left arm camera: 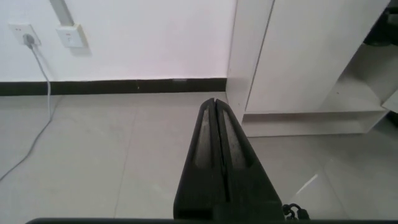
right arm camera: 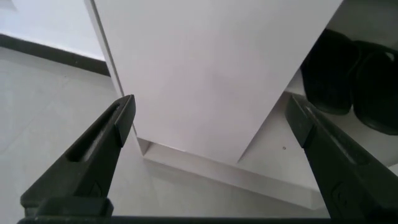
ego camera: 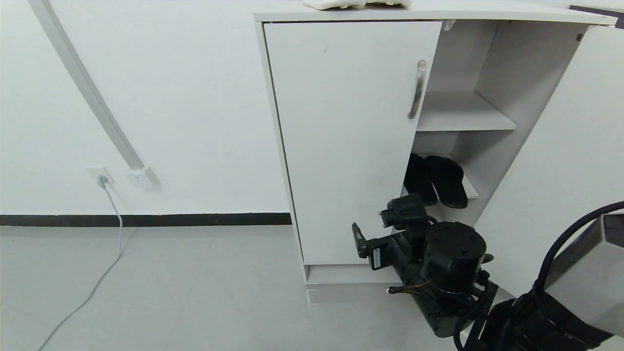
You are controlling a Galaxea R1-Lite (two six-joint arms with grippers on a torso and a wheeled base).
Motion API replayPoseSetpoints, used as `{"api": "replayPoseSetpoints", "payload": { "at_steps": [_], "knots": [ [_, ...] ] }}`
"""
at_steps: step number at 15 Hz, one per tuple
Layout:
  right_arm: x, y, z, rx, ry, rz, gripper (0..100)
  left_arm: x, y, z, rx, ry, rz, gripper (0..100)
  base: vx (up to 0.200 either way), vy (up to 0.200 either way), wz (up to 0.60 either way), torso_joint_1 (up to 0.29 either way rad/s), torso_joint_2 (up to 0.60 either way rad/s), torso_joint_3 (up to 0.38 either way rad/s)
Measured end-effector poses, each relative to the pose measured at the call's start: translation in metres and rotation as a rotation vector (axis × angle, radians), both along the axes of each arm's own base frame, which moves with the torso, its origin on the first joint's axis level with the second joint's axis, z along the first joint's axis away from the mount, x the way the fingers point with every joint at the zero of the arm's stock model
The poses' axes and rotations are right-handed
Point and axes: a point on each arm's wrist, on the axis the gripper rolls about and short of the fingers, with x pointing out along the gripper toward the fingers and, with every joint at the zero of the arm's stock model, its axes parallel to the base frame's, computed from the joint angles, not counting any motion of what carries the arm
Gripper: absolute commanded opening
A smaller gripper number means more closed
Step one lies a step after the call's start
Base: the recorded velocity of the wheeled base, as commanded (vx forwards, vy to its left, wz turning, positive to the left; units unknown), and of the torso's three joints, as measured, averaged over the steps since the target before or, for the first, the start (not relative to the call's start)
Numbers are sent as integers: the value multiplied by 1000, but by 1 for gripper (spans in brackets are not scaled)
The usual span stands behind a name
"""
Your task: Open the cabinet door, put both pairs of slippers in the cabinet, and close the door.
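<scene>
The white cabinet (ego camera: 351,146) has its left door shut and its right door (ego camera: 560,161) swung wide open. A pair of black slippers (ego camera: 436,180) lies on the lower shelf inside, and the same black slippers (right arm camera: 354,71) sit beyond the shut door's edge in the right wrist view. A pale pair of slippers (ego camera: 356,4) rests on the cabinet top. My right gripper (ego camera: 382,226) is open low in front of the shut door, and the right gripper (right arm camera: 210,106) has nothing between its fingers. My left gripper (left arm camera: 214,109) is shut and empty above the floor, left of the cabinet (left arm camera: 298,56).
The shut door carries a metal handle (ego camera: 418,87). The upper shelf (ego camera: 463,117) is bare. A wall socket (ego camera: 102,179) with a grey cable (ego camera: 97,282) trailing over the tiled floor is at the left. A grey conduit (ego camera: 83,83) runs slantwise down the wall.
</scene>
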Motion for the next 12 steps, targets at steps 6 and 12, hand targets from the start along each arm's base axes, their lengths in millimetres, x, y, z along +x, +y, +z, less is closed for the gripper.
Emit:
{"api": "replayPoseSetpoints", "payload": {
  "at_steps": [6,12],
  "knots": [
    [1,-3,-4,-10,9,-9,100,0,0,0,0,2,0,0,0,0,0,20,-264,-283],
    [-1,-1,-4,-11,9,-1,100,0,0,0,0,2,0,0,0,0,0,84,-488,-352]
  ]
}}
